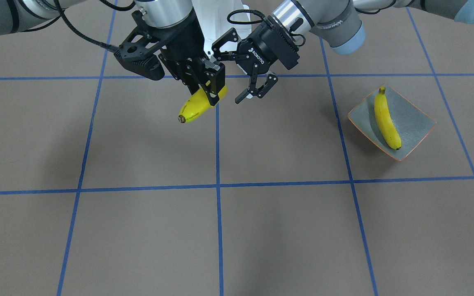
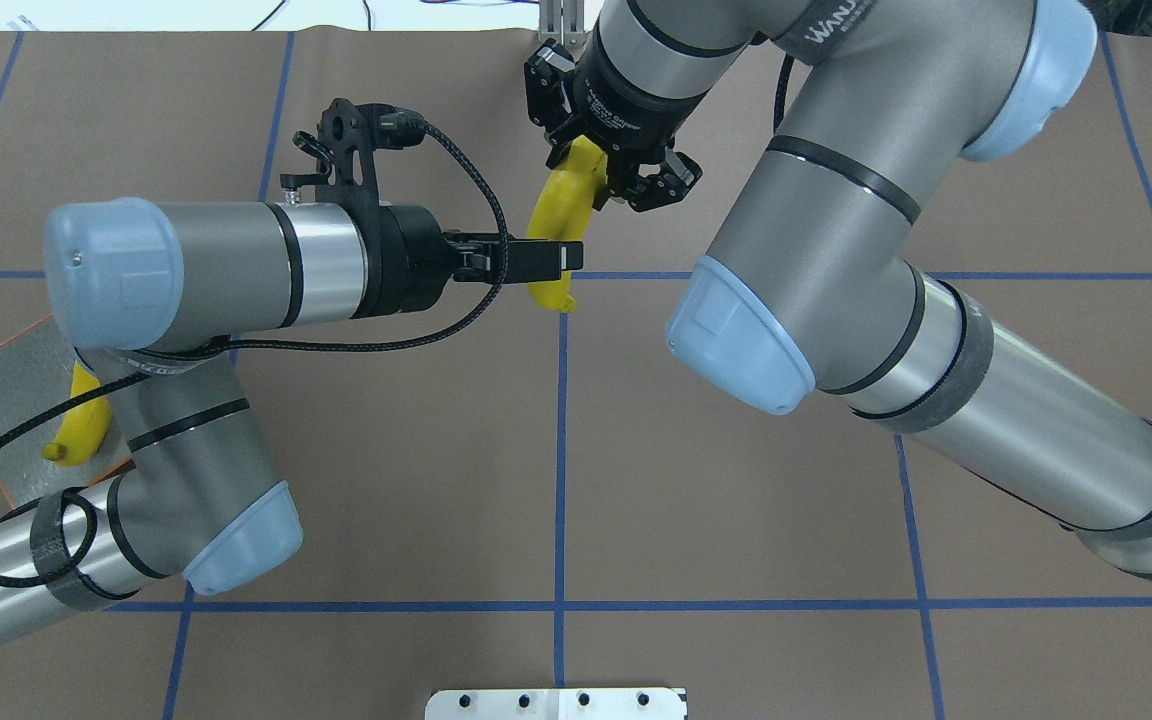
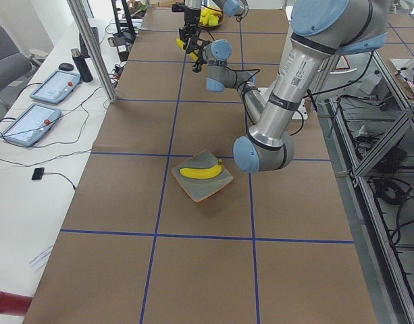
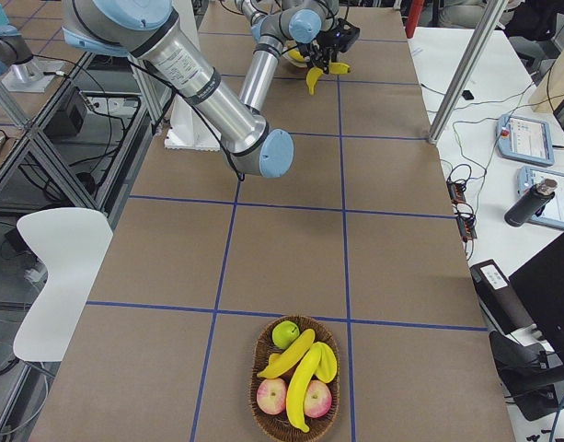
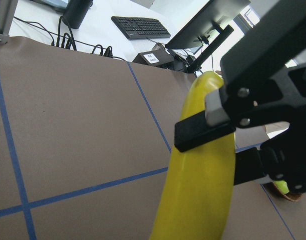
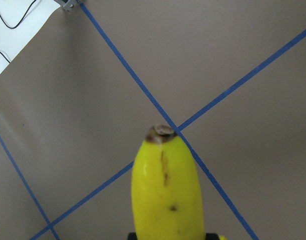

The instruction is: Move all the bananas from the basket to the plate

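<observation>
My right gripper (image 1: 211,91) is shut on one end of a yellow banana (image 1: 195,107), which hangs above the table's middle with its dark tip pointing down. My left gripper (image 1: 225,75) is open, with its fingers on either side of that banana (image 5: 202,190). A second banana (image 1: 386,119) lies on the grey-green, orange-rimmed plate (image 1: 416,123) at the robot's left. The wicker basket (image 4: 259,391) at the far right end holds more bananas (image 4: 305,387).
Apples (image 4: 272,396) share the basket with the bananas. The white robot base (image 2: 556,703) sits at the table's near edge. A side desk with tablets (image 3: 41,101) and an aluminium post (image 3: 92,50) runs along the operators' side.
</observation>
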